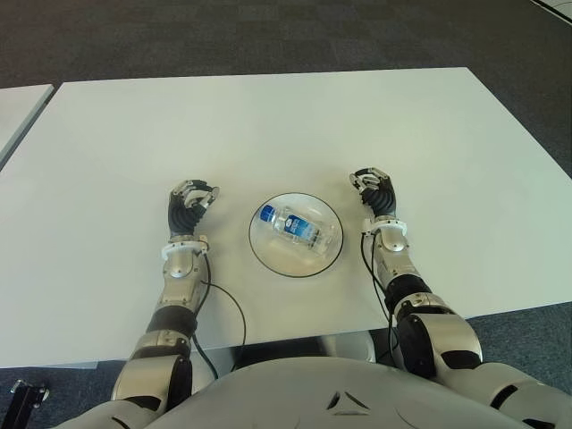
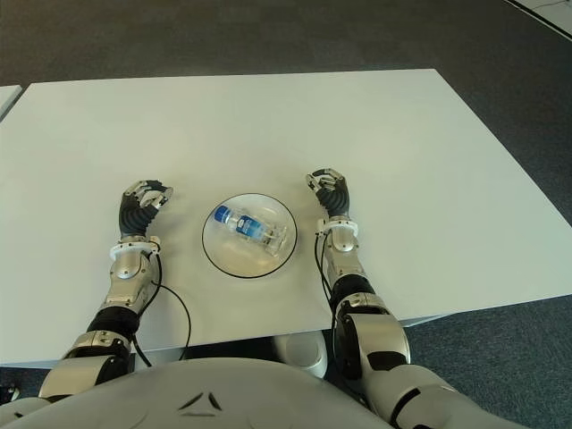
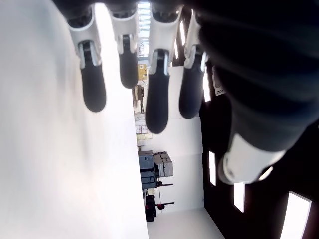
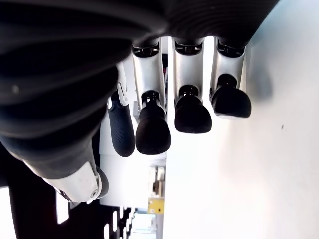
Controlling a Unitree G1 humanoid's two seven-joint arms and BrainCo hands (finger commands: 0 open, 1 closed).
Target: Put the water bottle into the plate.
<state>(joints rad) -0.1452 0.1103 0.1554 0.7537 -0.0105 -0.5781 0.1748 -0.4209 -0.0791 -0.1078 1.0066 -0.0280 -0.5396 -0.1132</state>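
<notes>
A small clear water bottle (image 1: 297,228) with a blue cap and blue label lies on its side inside the clear round plate (image 1: 273,256), near the middle front of the white table (image 1: 268,125). My left hand (image 1: 192,204) shows to the left of the plate, a short way apart from it. Its fingers (image 3: 93,84) hang relaxed and hold nothing. On the plate's right, my right hand (image 1: 374,189) also stays clear of the rim. Its fingers (image 4: 152,129) are loosely bent with nothing in them.
Dark carpet (image 1: 268,36) surrounds the table. A second white table's corner (image 1: 18,107) shows at the far left. Black cables (image 1: 234,313) run from both wrists over the table's front edge.
</notes>
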